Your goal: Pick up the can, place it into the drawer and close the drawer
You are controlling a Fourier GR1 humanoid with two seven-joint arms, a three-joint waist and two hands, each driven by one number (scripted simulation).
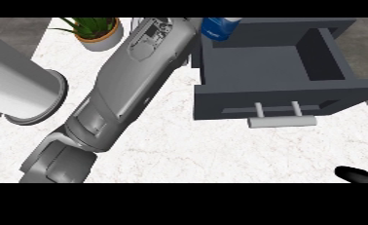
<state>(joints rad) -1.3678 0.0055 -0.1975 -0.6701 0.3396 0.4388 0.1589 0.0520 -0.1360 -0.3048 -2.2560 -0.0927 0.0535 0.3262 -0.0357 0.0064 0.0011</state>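
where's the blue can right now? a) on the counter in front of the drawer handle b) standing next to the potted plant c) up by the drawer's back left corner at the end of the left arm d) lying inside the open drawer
c: the blue can shows at the back left corner of the open drawer, at the end of the left forearm; the drawer's inside holds nothing.

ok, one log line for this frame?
left arm: stretched toward drawer's back corner, hand hidden | can: blue, at drawer's back-left edge | drawer: open, nothing visible inside | right hand: only a tip at lower right

Left hand hidden past its forearm; right hand mostly cut off.
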